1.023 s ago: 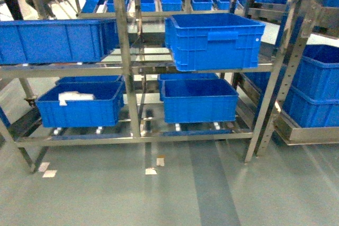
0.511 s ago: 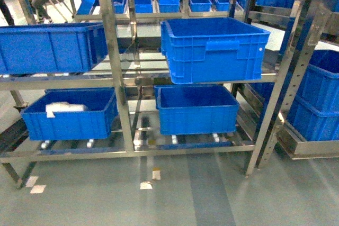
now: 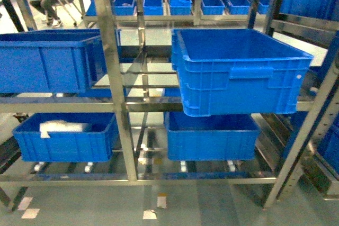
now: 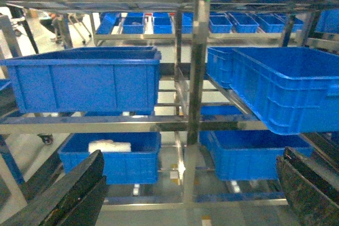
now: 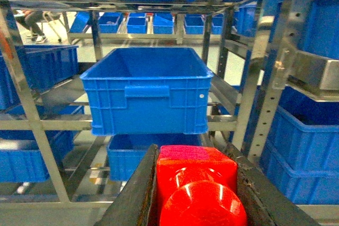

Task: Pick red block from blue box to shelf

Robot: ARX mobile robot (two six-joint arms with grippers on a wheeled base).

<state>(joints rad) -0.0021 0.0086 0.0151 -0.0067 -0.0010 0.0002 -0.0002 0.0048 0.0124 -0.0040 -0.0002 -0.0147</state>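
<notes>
- Our left gripper [image 4: 185, 194] carries nothing: its two dark fingers [image 4: 63, 194] sit wide apart at the bottom corners of the left wrist view, and only the shelf [image 4: 195, 78] and its blue crates show in the gap between them.
- Ahead of those fingers a crate [image 4: 85, 80] rests on the middle tier; below it another holds a white bundle [image 4: 109, 146].
- Our right gripper [image 5: 193, 189] is closed around the red block [image 5: 196, 183], pinched between both fingers, stud towards the camera.
- The shelf lies straight ahead of the right fingers, with a large crate [image 5: 148, 96] on its middle tier directly in front, so we judge the right arm the one to place.
- The head view shows the shelf [image 3: 114, 104] but neither arm nor the block; only the right wrist view shows the grasp.
- Blue boxes appear in every view.
</notes>
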